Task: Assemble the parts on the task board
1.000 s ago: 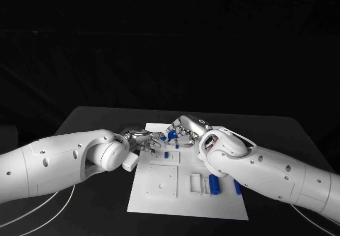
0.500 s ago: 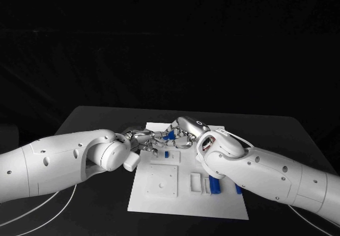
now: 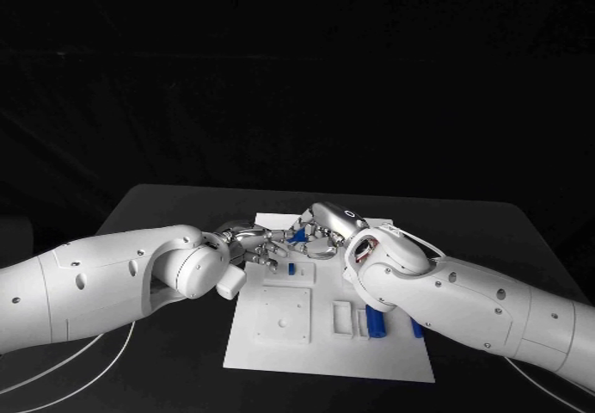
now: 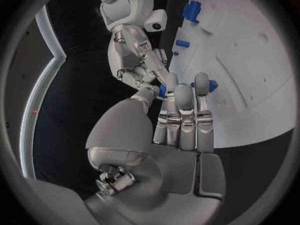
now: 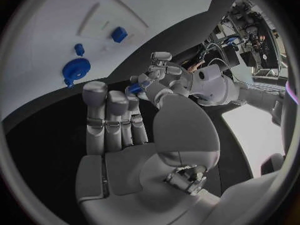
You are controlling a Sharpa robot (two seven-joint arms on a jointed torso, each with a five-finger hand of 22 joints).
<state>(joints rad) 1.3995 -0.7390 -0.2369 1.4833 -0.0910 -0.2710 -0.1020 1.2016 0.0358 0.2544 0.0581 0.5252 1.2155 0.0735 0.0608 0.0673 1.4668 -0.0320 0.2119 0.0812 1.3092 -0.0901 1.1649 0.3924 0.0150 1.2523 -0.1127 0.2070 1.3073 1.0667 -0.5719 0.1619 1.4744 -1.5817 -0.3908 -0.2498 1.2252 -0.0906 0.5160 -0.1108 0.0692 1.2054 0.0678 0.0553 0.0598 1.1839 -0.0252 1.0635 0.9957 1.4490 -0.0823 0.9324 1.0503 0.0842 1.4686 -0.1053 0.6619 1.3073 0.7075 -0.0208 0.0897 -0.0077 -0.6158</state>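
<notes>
The white task board (image 3: 325, 344) lies in the middle of the black table. Above its far end my two hands meet. My left hand (image 3: 252, 245) and right hand (image 3: 322, 232) both pinch one small blue part (image 3: 297, 236) between thumb and fingers. In the left wrist view the blue part (image 4: 162, 90) sits at my left fingertips (image 4: 185, 92), with the right hand (image 4: 135, 60) right behind it. From the right wrist, the blue part (image 5: 134, 88) shows between my right fingertips (image 5: 131, 103) and the left hand (image 5: 156, 75).
Two long blue parts (image 3: 377, 323) (image 3: 417, 330) lie at the board's right side, and a small one (image 3: 291, 269) stands near its middle. A round blue part (image 5: 75, 69) and a square one (image 5: 119, 33) sit on the board (image 5: 56, 15). My forearms flank the board.
My right hand has closed a little, and the blue part still sits between both hands' fingers. The left arm has barely moved.
</notes>
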